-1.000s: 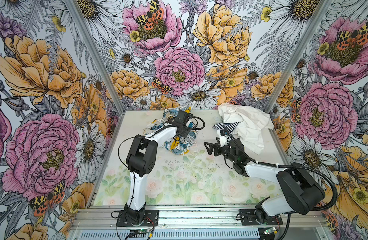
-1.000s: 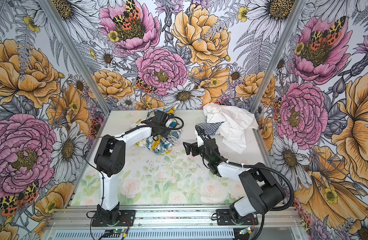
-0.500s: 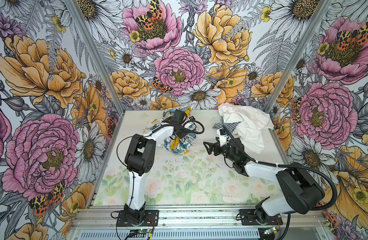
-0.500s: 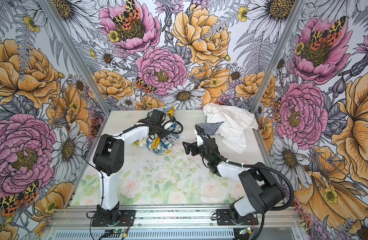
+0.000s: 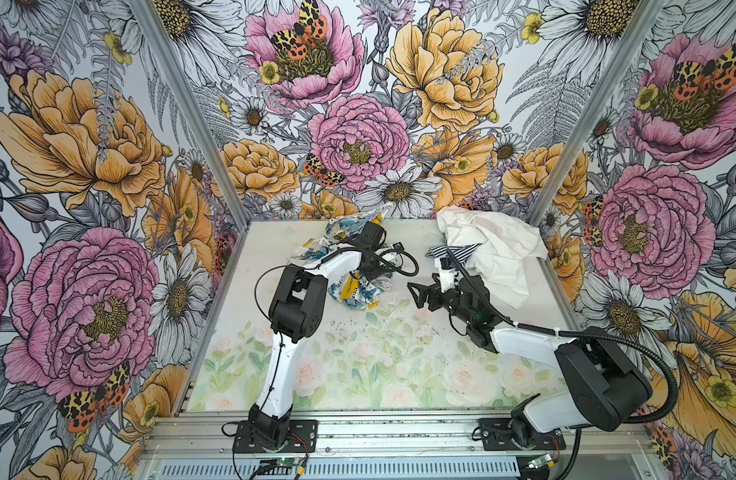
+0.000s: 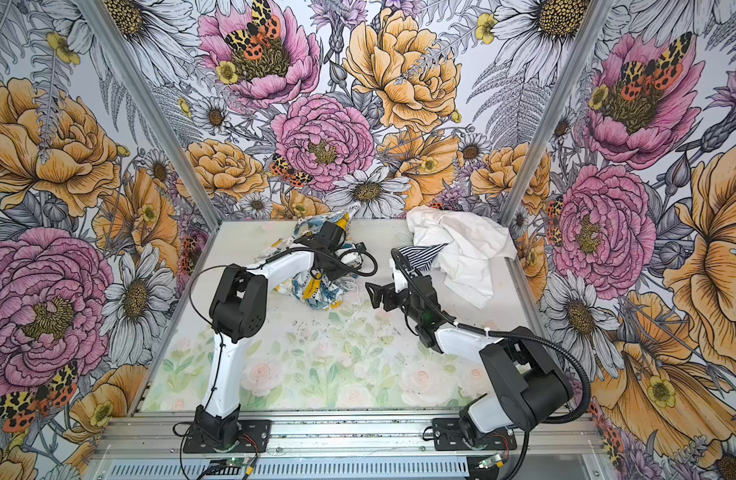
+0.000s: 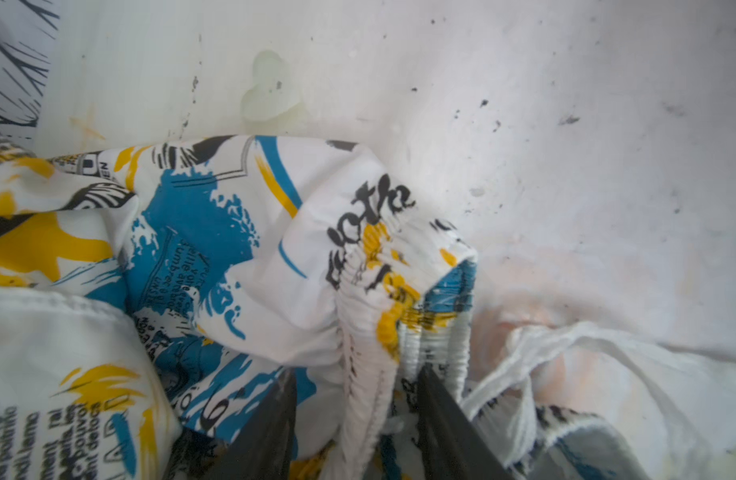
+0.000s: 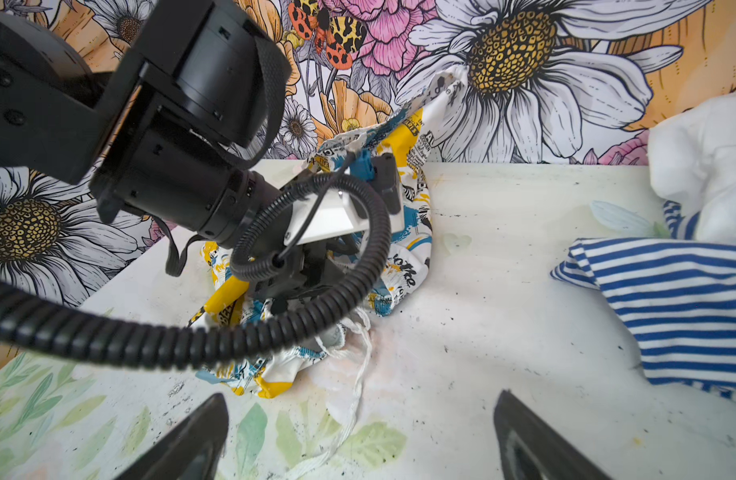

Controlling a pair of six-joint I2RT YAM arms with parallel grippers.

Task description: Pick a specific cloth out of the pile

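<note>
The cloth [image 5: 349, 291] [image 6: 316, 293], white with blue and yellow patches and dark print, lies crumpled at the back left of the table, one corner propped against the back wall. My left gripper [image 7: 355, 399] points down into it, its jaws still parted on either side of the cloth's [image 7: 216, 232] gathered elastic edge; in both top views the wrist hides the fingertips. The pile sits at the back right: a big white cloth [image 5: 499, 249] [image 6: 461, 249] over a striped cloth [image 5: 453, 252] [image 8: 669, 307]. My right gripper [image 5: 416, 293] [image 8: 360, 415] hovers open between cloth and pile, holding nothing.
A loose white drawstring [image 8: 358, 374] trails from the cloth [image 8: 403, 266] across the table towards my right gripper. The left arm's black cable loop [image 8: 358, 257] hangs over the cloth. Flowered walls close the back and both sides. The pale printed table [image 5: 378, 374] stretches to the front rail.
The left wrist has shifted slightly over the cloth. The cloth heap, the pile and the right arm stay where they were.
</note>
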